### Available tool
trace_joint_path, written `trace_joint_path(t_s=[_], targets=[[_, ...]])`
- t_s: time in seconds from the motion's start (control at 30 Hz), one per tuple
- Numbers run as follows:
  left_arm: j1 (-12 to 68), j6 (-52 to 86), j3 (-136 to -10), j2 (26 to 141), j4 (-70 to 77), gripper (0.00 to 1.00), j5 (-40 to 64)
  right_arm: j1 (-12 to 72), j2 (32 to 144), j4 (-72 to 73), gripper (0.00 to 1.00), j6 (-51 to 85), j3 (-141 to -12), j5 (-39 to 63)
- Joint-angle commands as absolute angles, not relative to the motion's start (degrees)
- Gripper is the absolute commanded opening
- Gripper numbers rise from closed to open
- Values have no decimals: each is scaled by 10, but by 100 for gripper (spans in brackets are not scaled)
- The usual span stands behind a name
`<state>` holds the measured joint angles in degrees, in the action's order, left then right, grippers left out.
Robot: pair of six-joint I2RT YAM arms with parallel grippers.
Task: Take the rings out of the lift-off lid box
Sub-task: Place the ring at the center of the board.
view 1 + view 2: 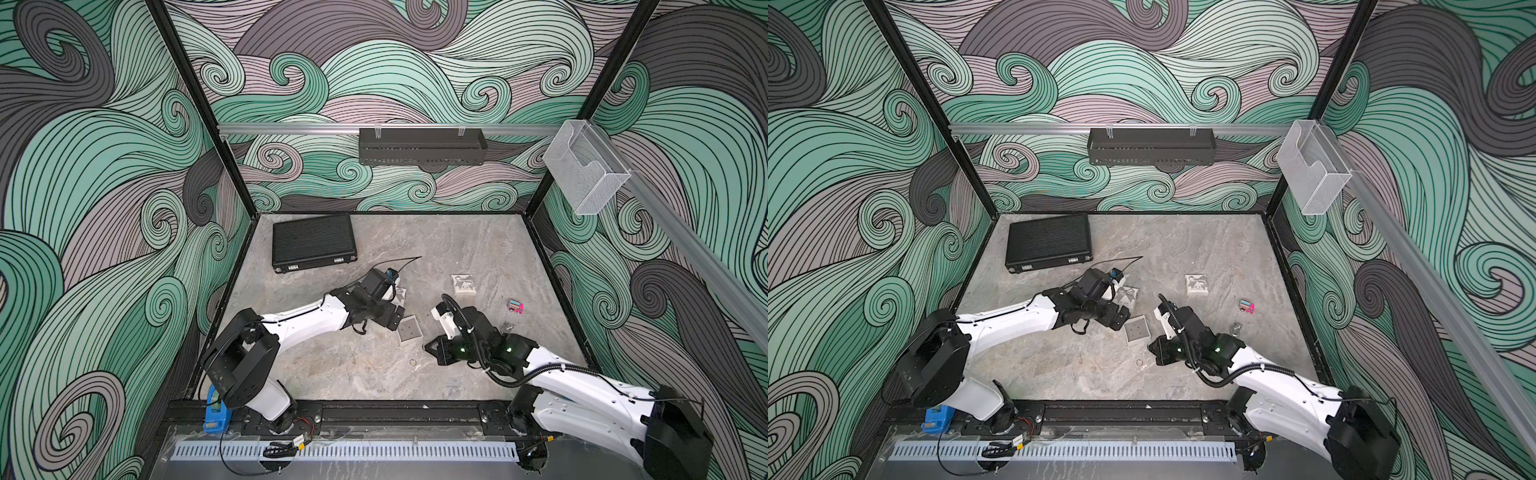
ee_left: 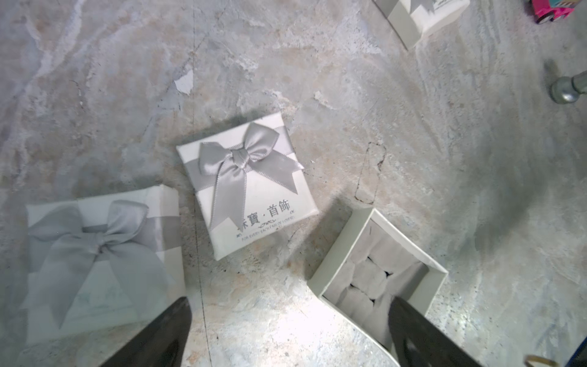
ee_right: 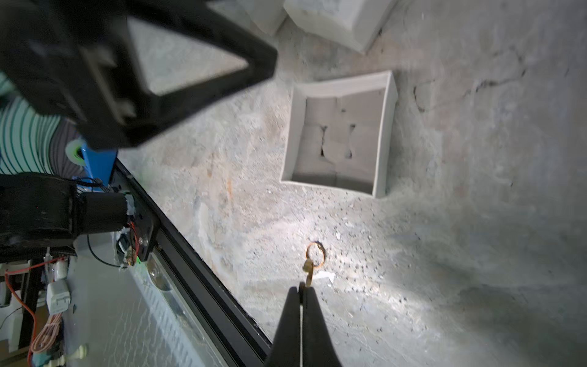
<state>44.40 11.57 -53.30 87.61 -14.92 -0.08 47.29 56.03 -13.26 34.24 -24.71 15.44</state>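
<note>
Presently held: one thin ring (image 3: 308, 270), seen edge-on, pinched at the very tips of the right gripper (image 3: 301, 287), whose jaws are pressed together on it
Left gripper (image 2: 289, 302): jaws spread wide, carrying nothing, close by the box base (image 2: 378, 276); contact cannot be told
Box base location: on the worktop (image 1: 478, 249) between the two arms, lid off, grey slotted insert exposed
Rings inside the insert: cannot tell; both wrist views show only dark gaps at the slots
Loose ring (image 3: 314, 243): flat on the worktop just beyond the right jaws, outside the box base
Ring count: two visible, one held, one loose
Bow-topped boxes (image 2: 247, 187): three in the left wrist view; whether one is only the removed lid cannot be told
Other items, one each: pink-and-teal item (image 1: 515, 306), small metal part (image 2: 562, 92), black case (image 1: 313, 247)
Handling, judged: a ring is very light, rigid and smooth, so it is likely to slip, roll or flick out of hard jaws
Grip point, judged: across the band, at the jaw tips; for a ring seated in a slot, take the exposed upper arc and lift straight up
Caution, judged: the box base is light and may shift if a ring drags in the soft insert
</note>
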Motion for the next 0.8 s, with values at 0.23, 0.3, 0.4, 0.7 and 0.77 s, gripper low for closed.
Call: trace_joint_path(t_s=[0.23, 0.3, 0.4, 0.7, 0.77], targets=[[446, 105, -534, 832, -192, 98, -47, 473, 641, -2, 0, 412, -181, 203], [446, 107, -526, 826, -185, 98, -46, 473, 646, 11, 0, 412, -173, 203], [446, 110, -524, 825, -182, 98, -42, 473, 658, 14, 0, 406, -177, 198], [446, 107, -525, 830, -177, 99, -42, 473, 696, 0, 4, 390, -192, 182], [446, 106, -523, 827, -177, 98, -46, 473, 691, -10, 10, 386, -196, 179]])
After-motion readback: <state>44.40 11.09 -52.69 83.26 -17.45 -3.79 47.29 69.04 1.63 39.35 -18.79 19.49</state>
